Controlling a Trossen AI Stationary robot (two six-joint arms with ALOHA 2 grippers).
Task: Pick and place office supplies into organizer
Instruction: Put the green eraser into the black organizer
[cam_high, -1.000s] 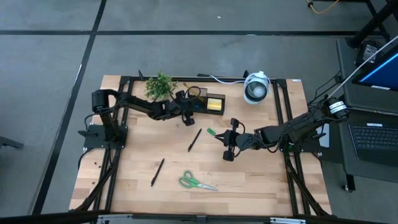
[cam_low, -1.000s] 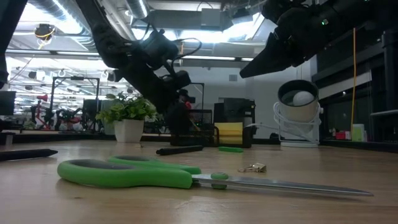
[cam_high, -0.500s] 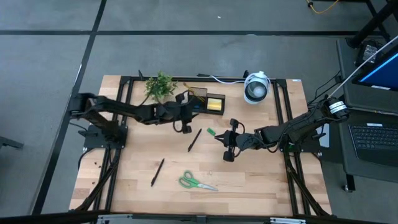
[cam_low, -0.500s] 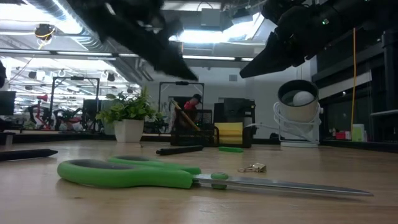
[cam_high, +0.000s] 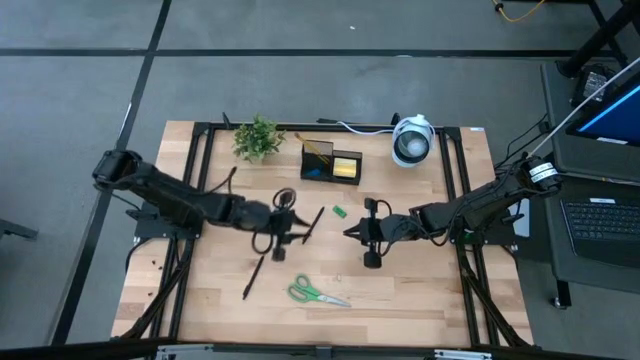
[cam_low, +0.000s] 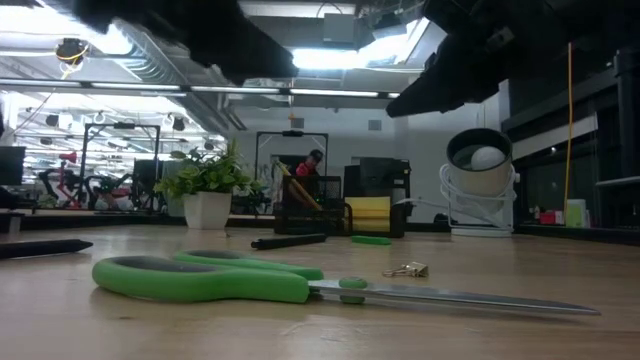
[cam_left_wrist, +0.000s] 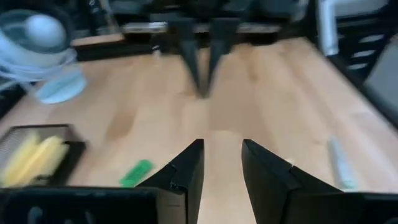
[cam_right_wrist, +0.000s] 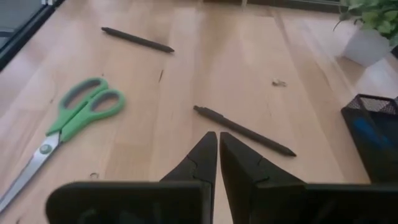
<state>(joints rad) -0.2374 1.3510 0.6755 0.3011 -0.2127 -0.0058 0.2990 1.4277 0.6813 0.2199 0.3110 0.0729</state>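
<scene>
The black organizer (cam_high: 332, 165) stands at the table's far middle with a pencil (cam_high: 318, 149), a yellow pad (cam_high: 347, 168) and something blue in it. One black pen (cam_high: 313, 222) lies mid-table, another (cam_high: 253, 277) nearer the front left. Green-handled scissors (cam_high: 315, 292) lie near the front, and a small green piece (cam_high: 339, 211) rests beside the first pen. My left gripper (cam_left_wrist: 222, 168) hovers open and empty just left of the mid-table pen. My right gripper (cam_right_wrist: 217, 155) hangs shut and empty right of that pen, facing the left one.
A small potted plant (cam_high: 257, 137) stands at the far left of the organizer. A round white-and-grey device (cam_high: 412, 140) with a cord sits at the far right. A small metal clip (cam_low: 405, 269) lies on the wood near the scissors.
My left gripper has drawn back from the organizer toward the table's near edge and risen, turning as it went. It now hangs over the table's middle, beside the pen. The pencil stays leaning in the organizer.
</scene>
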